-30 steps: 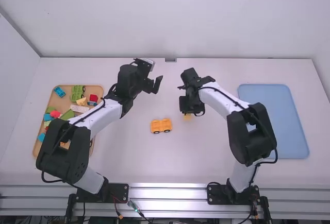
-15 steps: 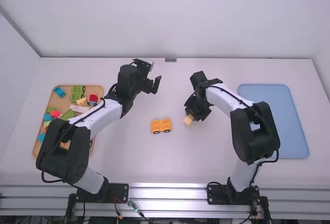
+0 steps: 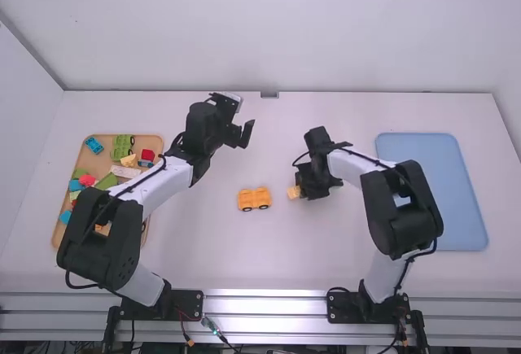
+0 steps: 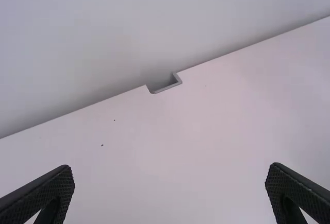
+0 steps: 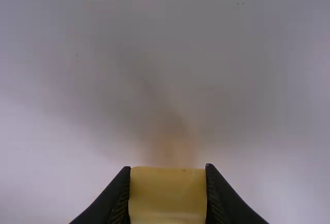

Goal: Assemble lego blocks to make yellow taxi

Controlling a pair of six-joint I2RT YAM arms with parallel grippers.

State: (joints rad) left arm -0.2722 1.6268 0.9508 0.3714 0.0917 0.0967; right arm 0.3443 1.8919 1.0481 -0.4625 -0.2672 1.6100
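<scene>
Nearing, by judgement, the end of the taxi assembly; showing an orange-yellow wheeled section (image 3: 254, 198) upright near the middle of the desk (image 3: 195, 248), probably counting as the completed lower body; grasping a yellow block (image 5: 168, 198) between the fingers of the right gripper (image 5: 168, 175), to the right of the wheeled section in the high view and apart from it; presumably intending this block as the roof piece, and not yet seating it.

Parting the fingers of the left gripper (image 4: 170, 168) widely over the far part of the desk, with nothing between them; displaying a wooden tray (image 3: 152, 139) of loose blocks (image 3: 106, 181) in mixed colours at the left, seemingly surplus to this build; displaying a blue tray (image 3: 435, 191) at the right, possibly awaiting the finished taxi.

Remaining, as judged from this arrangement: aligning the block above the wheeled section, lowering it, and pressing it home; possibly requiring support from the left gripper against sliding; leaving uncertain the need for any further piece.
</scene>
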